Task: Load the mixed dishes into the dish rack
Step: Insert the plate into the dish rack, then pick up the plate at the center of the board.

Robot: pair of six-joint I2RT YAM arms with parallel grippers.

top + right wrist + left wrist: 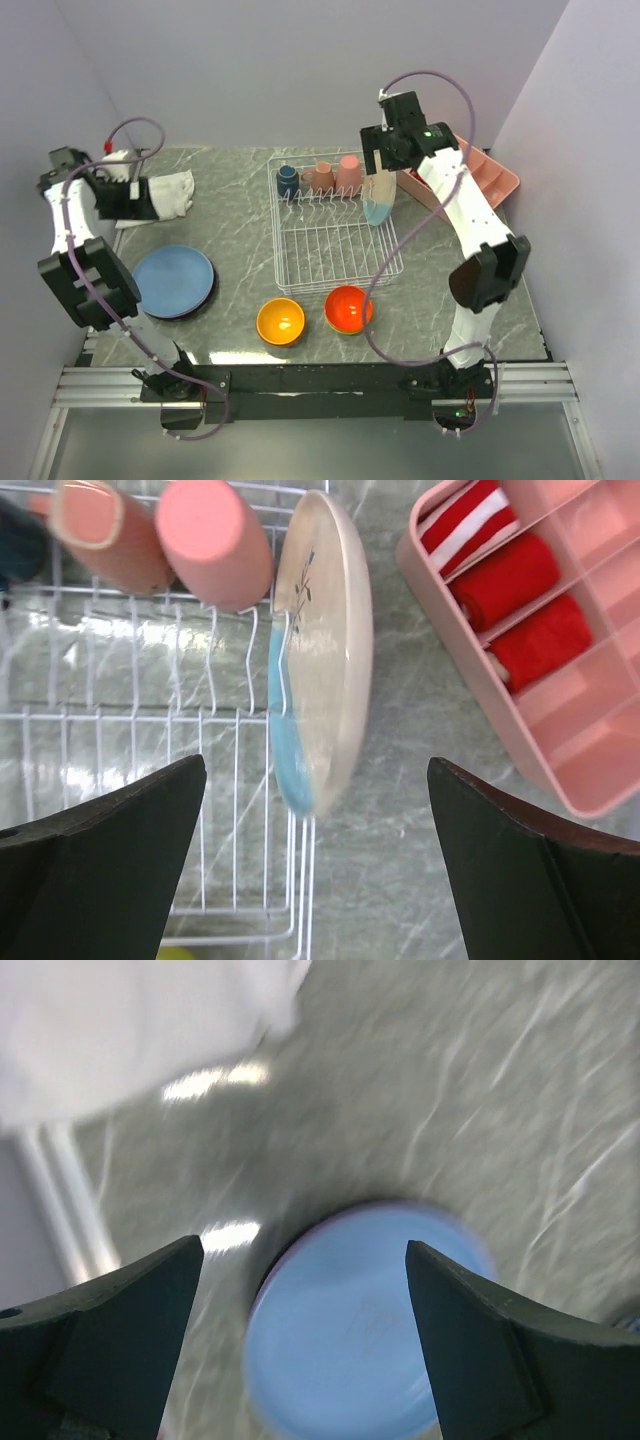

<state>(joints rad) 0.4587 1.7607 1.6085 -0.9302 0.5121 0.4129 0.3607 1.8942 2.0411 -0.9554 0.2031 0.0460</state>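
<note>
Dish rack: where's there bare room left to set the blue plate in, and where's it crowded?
Free: the near half of the dish rack, between the three cups in the far row and its front rim, left of the cream plate standing at its right edge. Crowded: that far row. Bare table lies between the blue plate and the rack's left side.

Grey marbled surface (240, 215) boxed in by plain lavender walls (250, 70).
White veins cross the dark stone-look top, and a bright patch of glare sits at its near edge. Walls rise at the back and on both sides, and a silver metal rail (100, 385) runs along the front.
</note>
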